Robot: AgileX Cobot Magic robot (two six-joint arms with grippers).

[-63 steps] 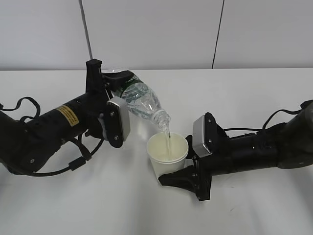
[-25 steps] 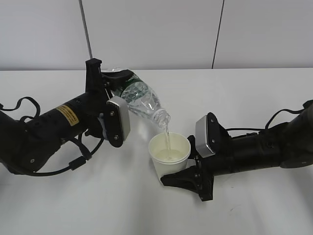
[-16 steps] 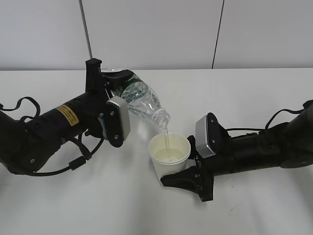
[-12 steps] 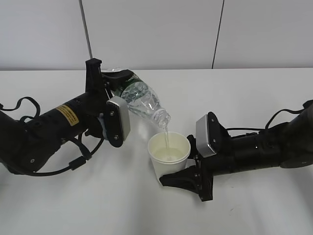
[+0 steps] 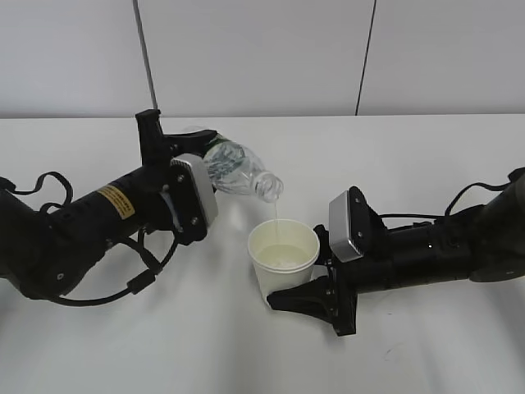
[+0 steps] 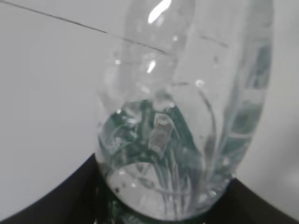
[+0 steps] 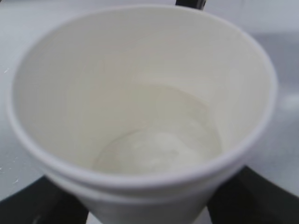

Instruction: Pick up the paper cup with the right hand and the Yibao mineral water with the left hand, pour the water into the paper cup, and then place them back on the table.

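My left gripper (image 5: 195,152) is shut on the Yibao mineral water bottle (image 5: 238,170) and holds it tilted, mouth down to the right. A thin stream of water (image 5: 276,215) falls from the mouth into the paper cup (image 5: 283,256). In the left wrist view the clear bottle (image 6: 177,116) fills the frame between the dark fingers. My right gripper (image 5: 299,295) is shut on the cup's lower body and holds it upright. In the right wrist view the cup (image 7: 140,93) shows water (image 7: 159,149) pooled in its bottom.
The white table (image 5: 426,156) extends all round both arms. A grey wall with dark vertical seams (image 5: 367,49) stands behind the table's far edge. The left arm's cables (image 5: 49,182) hang at the left.
The left gripper has turned, lifting the bottle's mouth higher above the cup and levelling it somewhat. The stream has thinned. The cup and right arm have stayed about in place.
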